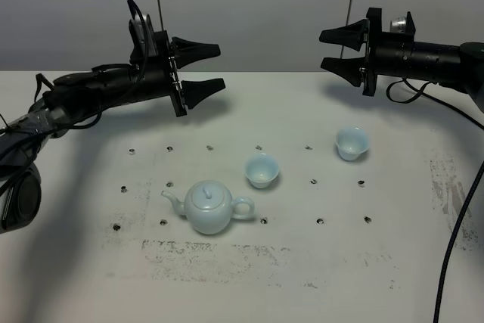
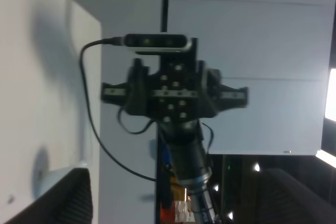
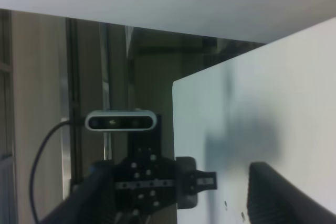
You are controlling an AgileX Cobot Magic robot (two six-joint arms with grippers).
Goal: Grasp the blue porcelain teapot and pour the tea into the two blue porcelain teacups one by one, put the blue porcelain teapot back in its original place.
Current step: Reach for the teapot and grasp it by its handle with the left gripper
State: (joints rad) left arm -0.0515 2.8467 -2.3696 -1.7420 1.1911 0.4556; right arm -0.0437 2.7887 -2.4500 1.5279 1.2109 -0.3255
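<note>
High view, grasp not begun: left pincer (image 1: 221, 66) upper left, right pincer (image 1: 321, 49) upper right, both wide, empty; blue porcelain teapot (image 1: 209, 207) low centre, teacups (image 1: 262, 170) (image 1: 352, 143) right of it. Wrist views: the opposite arm (image 2: 173, 98) (image 3: 142, 182) and, in the left one, part of a teacup, no teapot. Next, likely: descend onto the handle (image 1: 243, 206).

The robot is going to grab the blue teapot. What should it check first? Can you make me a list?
1. Is the left gripper open and empty? Ok.
2. Is the right gripper open and empty? Ok.
3. Is the blue teapot upright on the table with its lid on? Ok.
4. Are the nearer teacup and the farther teacup upright, mouths up? Ok.
5. Is a gripper at the teapot's handle? Not ok: both hover high above the table, away from it.
6. Is there tea in the teapot? Cannot tell: the lid hides it.
</note>
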